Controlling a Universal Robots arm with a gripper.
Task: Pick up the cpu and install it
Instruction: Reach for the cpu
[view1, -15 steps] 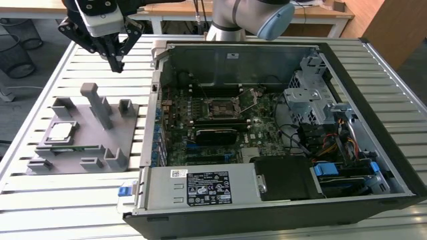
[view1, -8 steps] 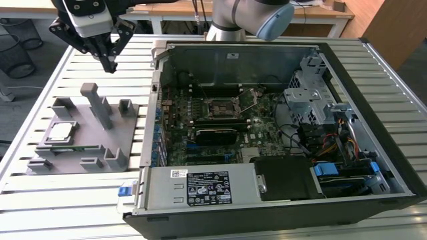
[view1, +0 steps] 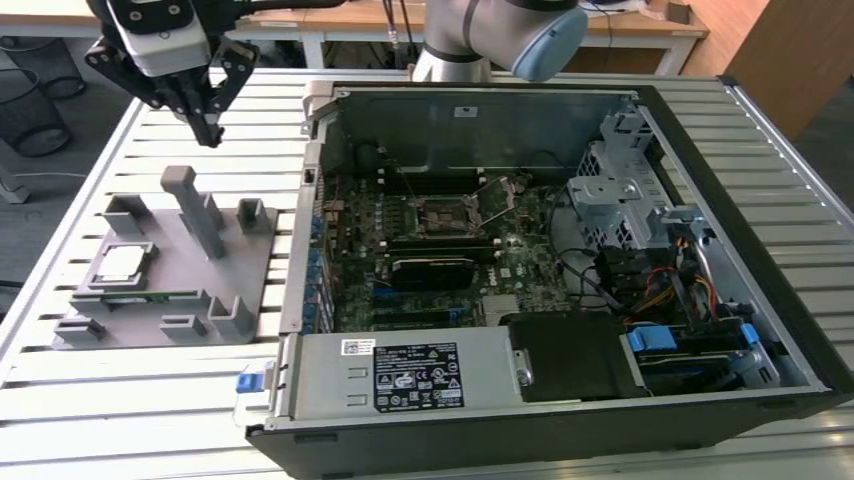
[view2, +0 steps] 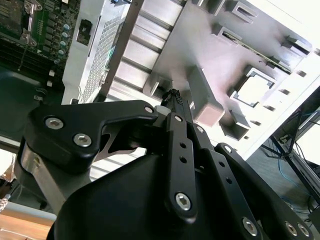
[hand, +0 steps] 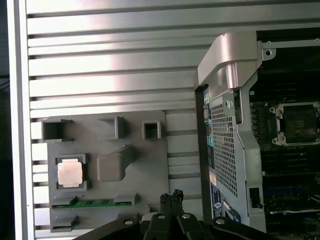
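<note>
The pincer (view1: 208, 132) hangs above the slatted metal desk (view1: 134, 400), its fingertips pressed together with nothing between them; in the first wrist view the tips (hand: 171, 196) show over the edge of the grey holding fixture (view1: 247, 265). The cpu (view1: 120, 262) lies flat, silver top up, in a square recess of that fixture, towards the exterior view's left and well apart from the pincer. In the first wrist view the cpu (hand: 69, 173) sits just beside a green memory stick (hand: 95, 203) lodged in a slot of the same fixture. On the exterior view's right lies an open computer case (view1: 467, 125), its motherboard (view1: 400, 235) exposed, the cpu socket (view1: 443, 213) open and unfilled.
</note>
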